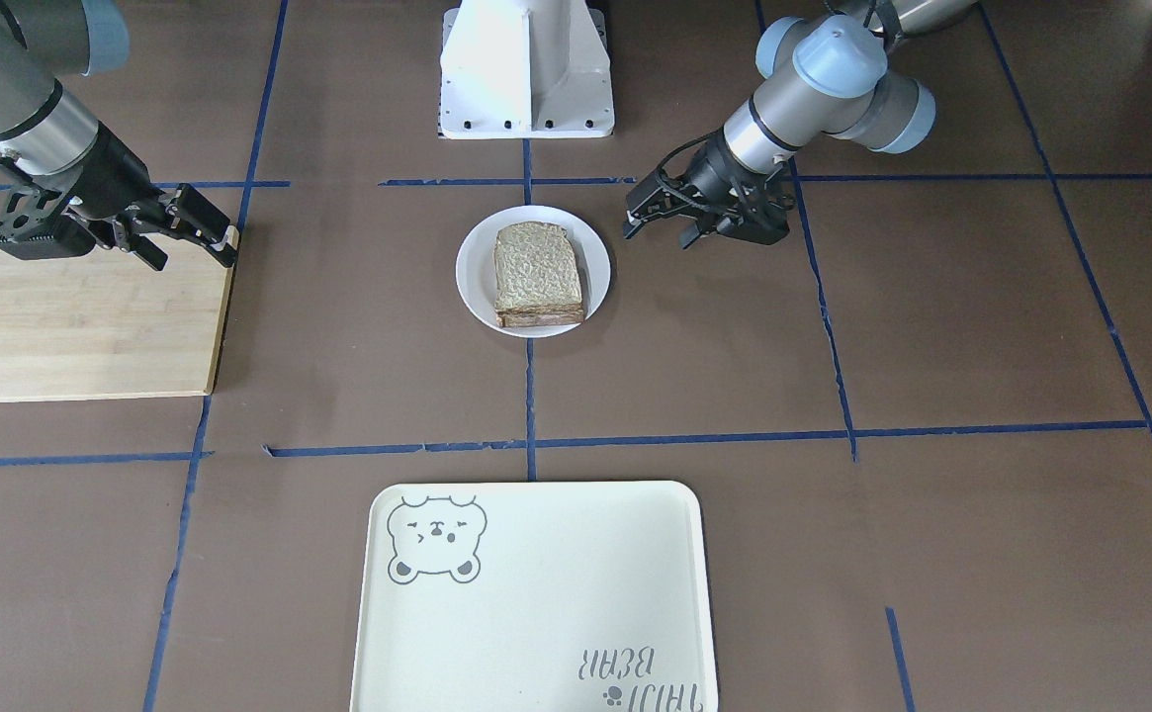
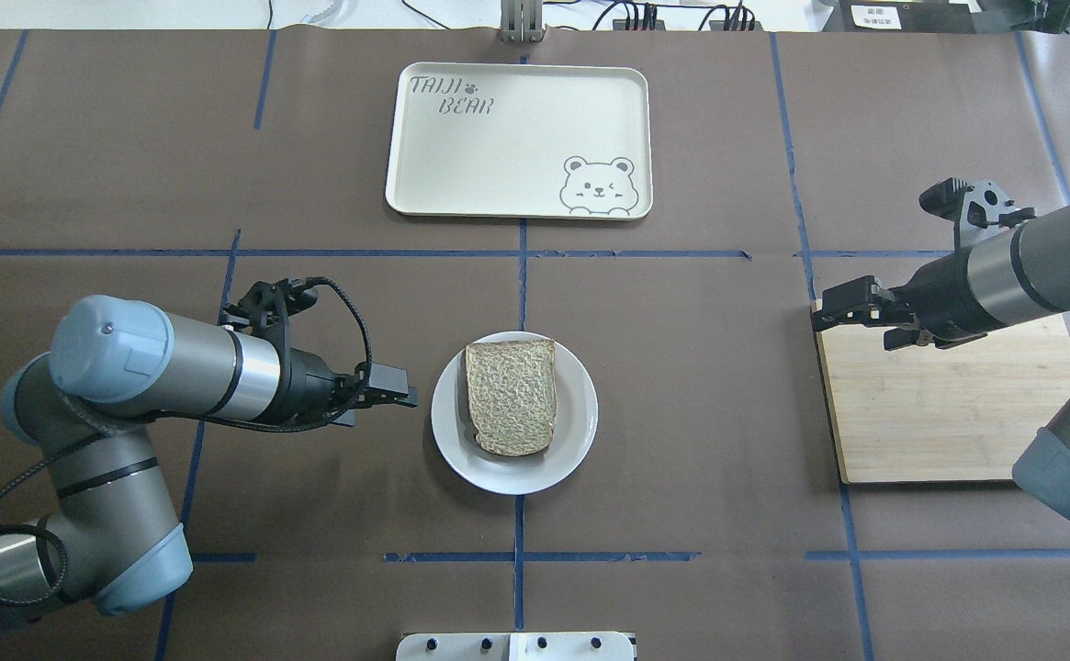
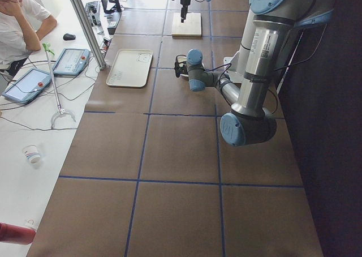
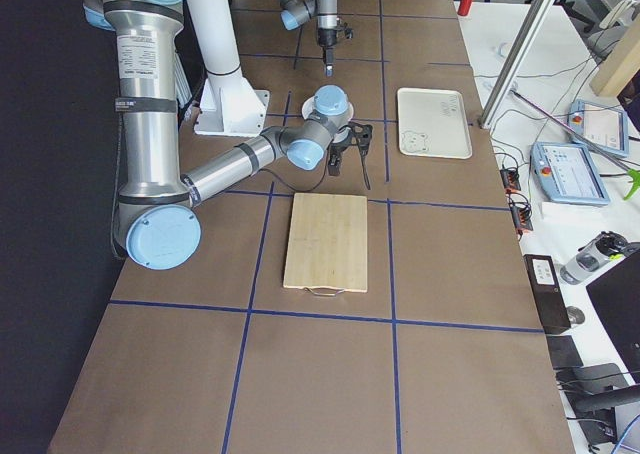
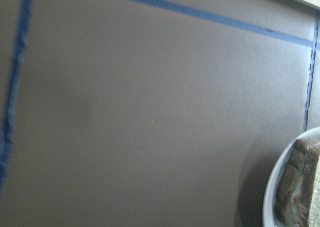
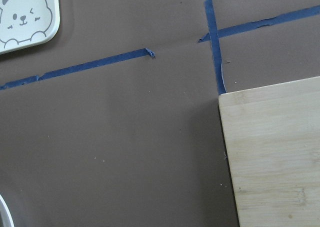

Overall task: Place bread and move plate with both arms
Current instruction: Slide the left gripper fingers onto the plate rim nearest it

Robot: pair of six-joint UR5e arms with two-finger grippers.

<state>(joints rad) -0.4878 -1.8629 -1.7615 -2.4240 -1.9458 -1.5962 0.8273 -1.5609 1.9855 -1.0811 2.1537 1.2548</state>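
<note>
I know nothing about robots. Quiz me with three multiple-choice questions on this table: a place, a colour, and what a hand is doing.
1. Where does the bread lie?
A) on the wooden board
B) on the white plate
C) on the bear tray

2. What colour are the tape lines on the table?
A) blue
B) red
C) yellow

3. What is the left hand doing?
A) gripping the plate
B) holding bread
C) open and empty beside the plate

Answers:
1 B: the slice sits inside the plate's rim.
2 A: blue strips cross the brown table.
3 C: it is open, holds nothing and is clear of the plate.
</note>
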